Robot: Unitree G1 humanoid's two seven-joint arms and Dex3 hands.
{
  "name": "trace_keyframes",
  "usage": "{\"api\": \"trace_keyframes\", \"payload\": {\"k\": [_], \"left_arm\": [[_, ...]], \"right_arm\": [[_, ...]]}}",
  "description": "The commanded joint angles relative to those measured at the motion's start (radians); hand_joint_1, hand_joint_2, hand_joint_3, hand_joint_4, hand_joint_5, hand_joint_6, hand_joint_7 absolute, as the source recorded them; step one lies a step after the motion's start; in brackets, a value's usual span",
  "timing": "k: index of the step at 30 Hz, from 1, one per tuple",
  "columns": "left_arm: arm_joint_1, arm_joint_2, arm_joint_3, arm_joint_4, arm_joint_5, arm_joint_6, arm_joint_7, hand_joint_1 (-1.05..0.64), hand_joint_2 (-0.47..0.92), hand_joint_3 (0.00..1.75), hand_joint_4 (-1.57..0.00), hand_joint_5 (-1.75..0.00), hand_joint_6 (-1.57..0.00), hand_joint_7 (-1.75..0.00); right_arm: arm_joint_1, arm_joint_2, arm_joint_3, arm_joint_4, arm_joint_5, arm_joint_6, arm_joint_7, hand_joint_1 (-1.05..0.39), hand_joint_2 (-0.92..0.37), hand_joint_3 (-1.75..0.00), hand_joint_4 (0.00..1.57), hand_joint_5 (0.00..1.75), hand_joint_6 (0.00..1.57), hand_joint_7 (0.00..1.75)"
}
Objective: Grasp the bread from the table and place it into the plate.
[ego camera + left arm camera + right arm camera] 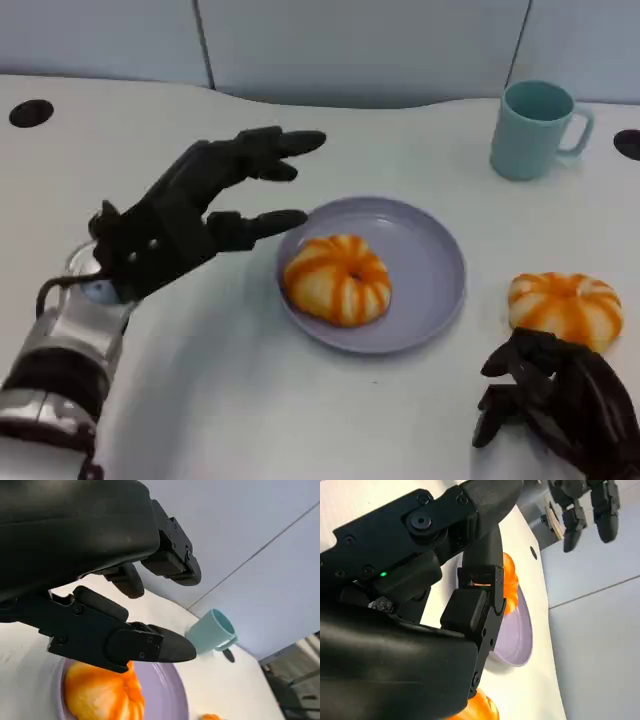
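My left hand hangs spread and empty beside the plate, where one bread already lies, while my right hand, fingers curled on nothing, sits just short of the other bread near the desk's right edge, idle.

I see a teal mug standing upright on the white table, handle turned right. Black round holes sit well left and just right of the mug.
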Motion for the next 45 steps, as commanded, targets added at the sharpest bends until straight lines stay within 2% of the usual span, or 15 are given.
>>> {"api": "trace_keyframes", "payload": {"k": [1,4,8,10,12,15,19,25,29,35,37,38,39,42,45], "left_arm": [[0.091,-0.017,0.05,-0.084,-0.097,0.035,-0.07,-0.57,0.92,0.32,-0.34,-0.85,-0.54,-0.06],[0.161,-0.036,0.074,-0.154,-0.135,0.056,-0.063,-0.6,0.92,0.33,-0.4,-0.87,-0.56,-0.07],[0.266,-0.091,0.122,-0.235,-0.199,0.064,-0.032,-0.59,0.92,0.33,-0.58,-0.91,-0.68,-0.11],[0.31,-0.114,0.141,-0.274,-0.234,0.079,-0.038,-0.59,0.92,0.33,-0.6,-0.92,-0.7,-0.11],[0.348,-0.132,0.157,-0.307,-0.272,0.09,-0.052,-0.55,0.92,0.36,-0.56,-1.04,-0.71,-0.12],[0.425,-0.163,0.185,-0.404,-0.392,0.178,-0.113,-0.51,0.92,0.37,-0.58,-1.1,-0.75,-0.15],[0.502,-0.161,0.204,-0.533,-0.5,0.327,-0.182,-0.51,0.92,0.37,-0.61,-1.15,-0.8,-0.18],[0.61,-0.151,0.231,-0.69,-0.588,0.529,-0.207,-0.53,0.92,0.28,-0.68,-1.18,-0.84,-0.2],[0.645,-0.15,0.245,-0.721,-0.591,0.578,-0.204,-0.52,0.92,0.26,-0.69,-1.2,-0.83,-0.2],[0.677,-0.149,0.271,-0.726,-0.585,0.62,-0.188,-0.45,0.92,0.34,-0.64,-1.3,-0.83,-0.22],[0.691,-0.151,0.279,-0.735,-0.574,0.647,-0.15,-0.42,0.92,0.37,-0.68,-1.4,-0.87,-0.28],[0.699,-0.153,0.282,-0.74,-0.572,0.657,-0.137,-0.4,0.92,0.38,-0.67,-1.47,-0.84,-0.37],[0.704,-0.154,0.283,-0.746,-0.573,0.664,-0.131,-0.39,0.92,0.4,-0.65,-1.55,-0.72,-0.65],[0.715,-0.151,0.284,-0.746,-0.566,0.67,-0.132,-0.39,0.92,0.43,-0.64,-1.61,-0.58,-0.99],[0.73,-0.151,0.285,-0.76,-0.575,0.717,-0.122,-0.42,0.92,0.43,-0.64,-1.61,-0.56,-1.07]], "right_arm": [[-0.007,-0.013,-0.006,-0.001,0.002,0.009,-0.005,-0.95,-0.79,0.0,1.4,0.89,1.23,0.8],[-0.007,-0.012,-0.004,-0.006,0.001,0.014,-0.008,-0.95,-0.79,0.0,1.4,0.89,1.23,0.8],[-0.007,-0.01,-0.002,-0.012,-0.001,0.017,-0.014,-0.95,-0.79,0.0,1.4,0.89,1.23,0.82],[-0.007,-0.01,-0.003,-0.013,-0.001,0.02,-0.015,-0.95,-0.79,0.0,1.4,0.9,1.23,0.82],[-0.009,-0.012,-0.004,-0.011,0.0,0.022,-0.015,-0.95,-0.79,0.0,1.4,0.9,1.22,0.82],[-0.021,-0.011,-0.009,0.005,0.005,0.019,-0.013,-0.95,-0.78,0.0,1.4,0.9,1.22,0.81],[-0.031,-0.009,-0.011,0.02,0.004,0.014,-0.011,-0.96,-0.77,0.0,1.4,0.89,1.22,0.8],[-0.034,-0.005,-0.01,0.022,0.001,0.009,-0.013,-0.96,-0.78,0.0,1.41,0.88,1.23,0.8],[-0.029,-0.005,-0.008,0.016,-0.003,0.008,-0.016,-0.96,-0.78,0.0,1.42,0.86,1.23,0.8],[-0.022,-0.006,-0.007,0.002,-0.001,0.011,-0.015,-0.95,-0.78,0.0,1.43,0.85,1.24,0.79],[-0.022,-0.006,-0.007,-0.004,0.001,0.016,-0.016,-0.97,-0.78,0.0,1.43,0.85,1.24,0.79],[-0.019,-0.007,-0.007,-0.007,0.001,0.014,-0.014,-0.97,-0.78,0.0,1.43,0.85,1.24,0.78],[-0.017,-0.007,-0.006,-0.008,0.0,0.012,-0.012,-0.97,-0.78,0.0,1.43,0.85,1.24,0.78],[-0.014,-0.007,-0.005,-0.012,-0.001,0.008,-0.011,-0.97,-0.79,0.0,1.44,0.85,1.26,0.77],[-0.007,-0.007,-0.001,-0.023,-0.007,0.008,-0.018,-0.98,-0.79,-0.01,1.44,0.84,1.27,0.76]]}}
